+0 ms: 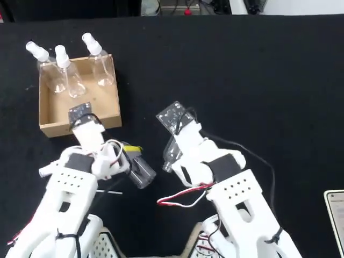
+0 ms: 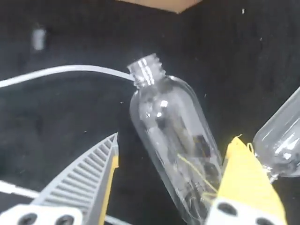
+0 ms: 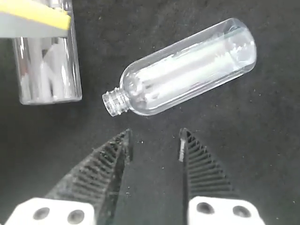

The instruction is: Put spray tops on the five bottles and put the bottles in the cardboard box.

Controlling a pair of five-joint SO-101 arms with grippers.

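The black table (image 1: 242, 70) is carrying everything. At its far left corner the cardboard box (image 1: 59, 128) is sitting open, so finished bottles can be dropped straight in. Three capped bottles (image 1: 69, 75) are standing upright in the box along its far wall, spray tops up, which is leaving the near part of the box floor free for the last two.

The left gripper (image 2: 176, 138) is sitting low, just in front of the box, with its jaws spread wider than the uncapped bottle (image 2: 164, 108) lying between them. The yellow-padded finger (image 2: 243, 178) seems to be resting against the bottle's side, though contact is hard to confirm. The other finger is standing apart, so this is looking like a bracket rather than a grip. The bottle's threaded neck is pointing away from the wrist, which is keeping it reachable for a top.

The right gripper (image 3: 154, 136) is hovering with its jaws parted just short of the neck of a second uncapped bottle (image 3: 187, 65). This bottle is lying on its side on the table, close beside the first. A thin white tube (image 2: 70, 70) is lying on the table near the first bottle's neck.
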